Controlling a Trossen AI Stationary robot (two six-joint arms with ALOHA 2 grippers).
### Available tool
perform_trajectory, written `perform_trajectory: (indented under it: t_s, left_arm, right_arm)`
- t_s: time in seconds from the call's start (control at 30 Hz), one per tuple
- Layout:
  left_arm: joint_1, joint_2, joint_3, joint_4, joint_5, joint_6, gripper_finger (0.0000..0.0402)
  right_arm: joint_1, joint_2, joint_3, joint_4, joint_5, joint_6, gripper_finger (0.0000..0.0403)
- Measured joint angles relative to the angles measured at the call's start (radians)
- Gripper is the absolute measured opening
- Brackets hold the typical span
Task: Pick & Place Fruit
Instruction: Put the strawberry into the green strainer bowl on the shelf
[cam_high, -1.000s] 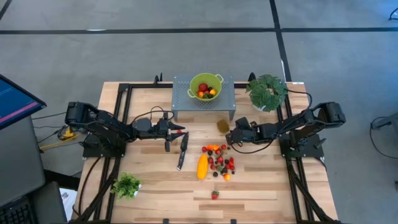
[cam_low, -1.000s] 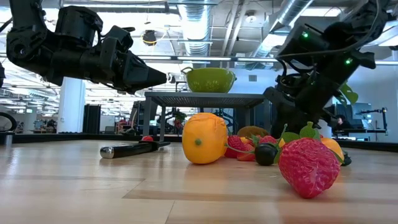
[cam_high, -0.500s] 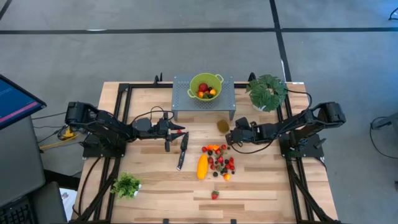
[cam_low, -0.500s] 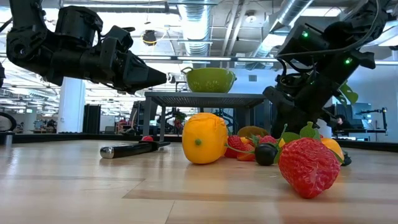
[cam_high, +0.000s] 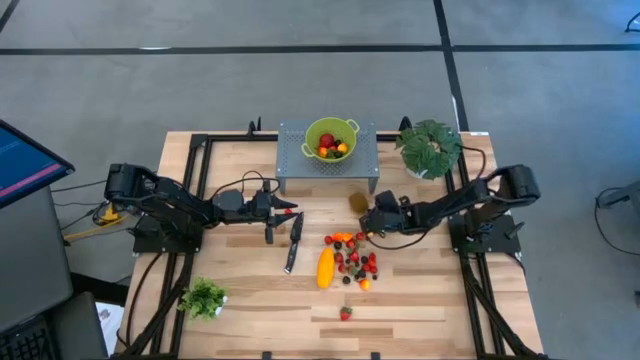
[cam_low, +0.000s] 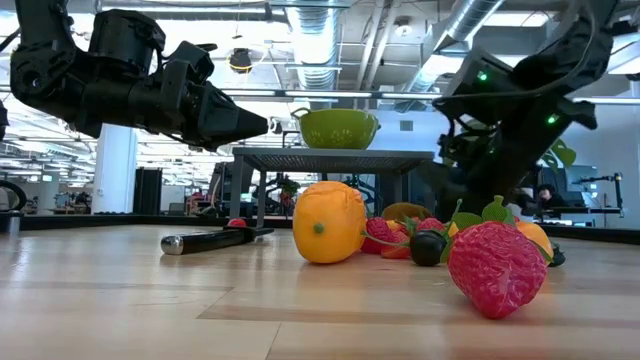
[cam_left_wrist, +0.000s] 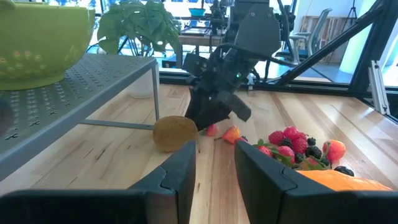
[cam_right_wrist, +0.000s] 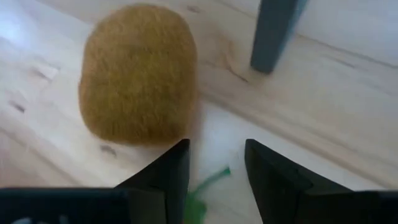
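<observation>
Hovering above the table left of the knife (cam_high: 292, 240), the left gripper (cam_high: 283, 210) had its fingers slightly apart, empty. The fruit (cam_high: 352, 259) lay clustered mid-table. The right gripper (cam_high: 366, 226), fingers parted, was low beside the kiwi (cam_high: 358, 202)

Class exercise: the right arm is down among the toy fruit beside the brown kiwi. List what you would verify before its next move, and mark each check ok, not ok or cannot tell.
1. Right gripper fingers parted: ok, a gap shows between them.
2. Gripper empty: ok, nothing sits between the fingers.
3. Brown oval kiwi free of the fingers: ok, it lies on the wooden table just beyond them.
4. Which fruit in the pile is targeted: cannot tell.
5. Green colander bowl on the grey perforated stand has room: ok, only a few fruits inside.
6. Left gripper clear of the right arm: ok, it hangs near the black-handled knife.
</observation>
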Motion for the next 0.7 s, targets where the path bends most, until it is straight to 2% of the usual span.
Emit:
perform_trajectory:
  t_s: [0.13, 0.33, 0.5, 0.63, 0.7]
  left_arm:
    - [0.000, 0.000, 0.000, 0.000, 0.000, 0.000, 0.0106]
    - [0.000, 0.000, 0.000, 0.000, 0.001, 0.000, 0.0106]
    - [0.000, 0.000, 0.000, 0.001, 0.003, 0.000, 0.0106]
    - [0.000, 0.000, 0.000, 0.002, 0.005, 0.000, 0.0106]
    - [0.000, 0.000, 0.000, 0.003, 0.005, 0.000, 0.0106]
  right_arm:
    - [0.000, 0.039, 0.010, 0.021, 0.015, -0.001, 0.0139]
    - [0.020, 0.000, 0.012, 0.005, -0.004, -0.025, 0.0118]
    - [0.023, -0.041, 0.008, -0.019, -0.046, -0.049, 0.0071]
    - [0.027, -0.047, 0.008, -0.017, -0.055, -0.079, 0.0017]
    - [0.030, -0.048, 0.008, -0.017, -0.050, -0.094, 0.0006]
